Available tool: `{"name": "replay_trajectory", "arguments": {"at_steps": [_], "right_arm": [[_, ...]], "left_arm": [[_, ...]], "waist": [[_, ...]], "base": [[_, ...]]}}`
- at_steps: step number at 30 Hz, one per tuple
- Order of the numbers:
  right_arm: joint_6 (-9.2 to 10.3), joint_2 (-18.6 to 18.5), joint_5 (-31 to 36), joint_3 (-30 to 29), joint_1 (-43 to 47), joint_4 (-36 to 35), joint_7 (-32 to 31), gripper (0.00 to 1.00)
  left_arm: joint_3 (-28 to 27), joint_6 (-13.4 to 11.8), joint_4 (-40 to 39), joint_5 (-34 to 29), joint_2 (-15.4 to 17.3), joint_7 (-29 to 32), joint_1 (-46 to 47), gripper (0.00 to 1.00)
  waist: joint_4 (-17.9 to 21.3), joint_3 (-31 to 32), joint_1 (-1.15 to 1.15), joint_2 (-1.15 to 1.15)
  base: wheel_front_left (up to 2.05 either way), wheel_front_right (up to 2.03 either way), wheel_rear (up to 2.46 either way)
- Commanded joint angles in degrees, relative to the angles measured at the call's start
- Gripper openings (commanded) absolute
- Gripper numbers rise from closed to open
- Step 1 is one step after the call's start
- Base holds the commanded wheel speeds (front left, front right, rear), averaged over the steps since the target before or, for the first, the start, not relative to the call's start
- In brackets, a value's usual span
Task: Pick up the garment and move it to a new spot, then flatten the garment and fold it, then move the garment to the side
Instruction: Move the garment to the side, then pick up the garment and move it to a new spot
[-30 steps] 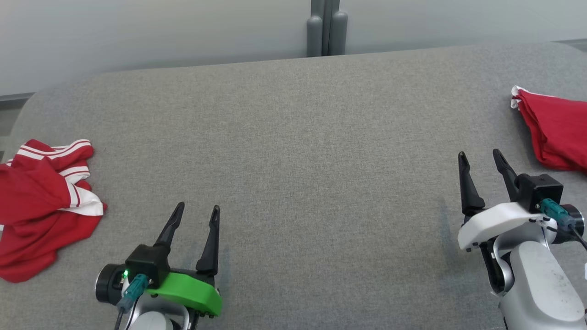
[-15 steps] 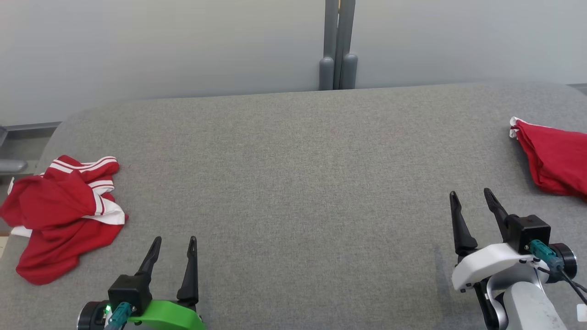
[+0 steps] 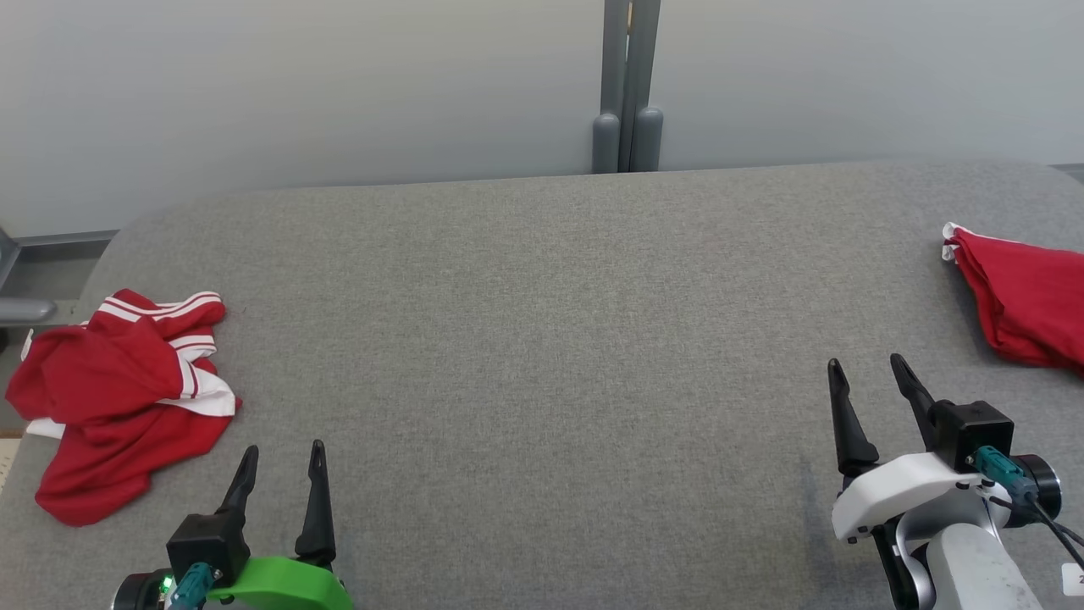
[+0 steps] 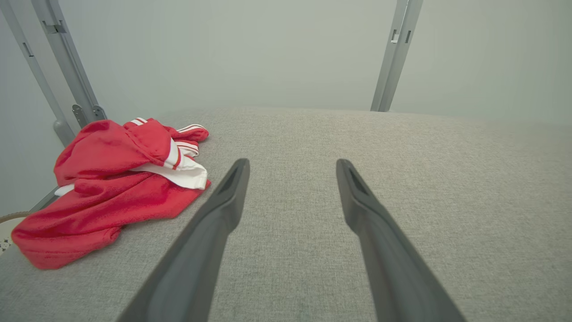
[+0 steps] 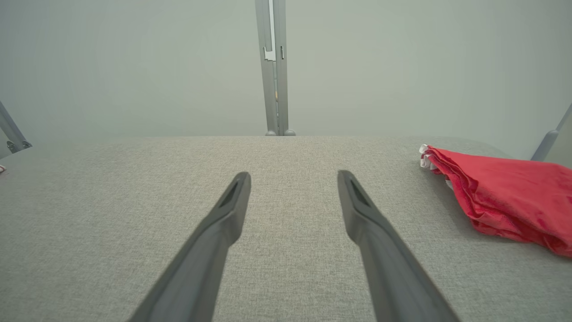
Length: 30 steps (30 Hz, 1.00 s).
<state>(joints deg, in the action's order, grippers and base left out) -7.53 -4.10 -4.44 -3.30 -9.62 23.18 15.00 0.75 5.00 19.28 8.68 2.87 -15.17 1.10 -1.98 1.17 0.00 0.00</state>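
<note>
I am looking at a wide stretch of the grey padded surface (image 3: 542,339) lying open between my left gripper (image 3: 283,446) and right gripper (image 3: 865,363), so either arm is getting free passage across the middle. The crumpled red garment (image 3: 118,398) is taking up the left edge, near the left gripper's outward side. A second red cloth (image 3: 1029,305) is occupying the right edge, near the right gripper. The wall (image 3: 296,85) and a grey post (image 3: 627,85) are closing off the far side, and slanted struts (image 4: 67,76) are standing beyond the crumpled garment.
</note>
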Motion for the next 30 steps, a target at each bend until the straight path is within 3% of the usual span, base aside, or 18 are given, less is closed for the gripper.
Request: {"name": "replay_trajectory", "arguments": {"at_steps": [1, 13, 30], "right_arm": [[0.09, -0.02, -0.39, -0.17, -0.12, 0.13, 0.23, 1.00], [0.09, -0.33, -0.88, 1.57, -0.68, 0.19, 0.23, 1.00], [0.09, -0.27, -2.51, 7.87, -2.38, 0.14, 0.23, 1.00]], "left_arm": [[-0.13, -0.23, 0.27, 0.28, 0.07, 0.04, 0.13, 1.00], [-0.34, -0.53, 0.78, 0.40, 0.08, 0.05, 1.33, 1.00], [-4.58, -0.76, 2.87, 1.84, 0.10, 0.04, 2.44, 1.00]], "waist": [[-0.13, -0.04, 0.00, 0.00], [-2.56, -0.81, 0.00, 0.00], [-16.08, -3.33, 0.00, 0.00]], "base": [[0.00, 0.00, 0.00], [0.00, 0.00, 0.00], [0.00, 0.00, 0.00]]}}
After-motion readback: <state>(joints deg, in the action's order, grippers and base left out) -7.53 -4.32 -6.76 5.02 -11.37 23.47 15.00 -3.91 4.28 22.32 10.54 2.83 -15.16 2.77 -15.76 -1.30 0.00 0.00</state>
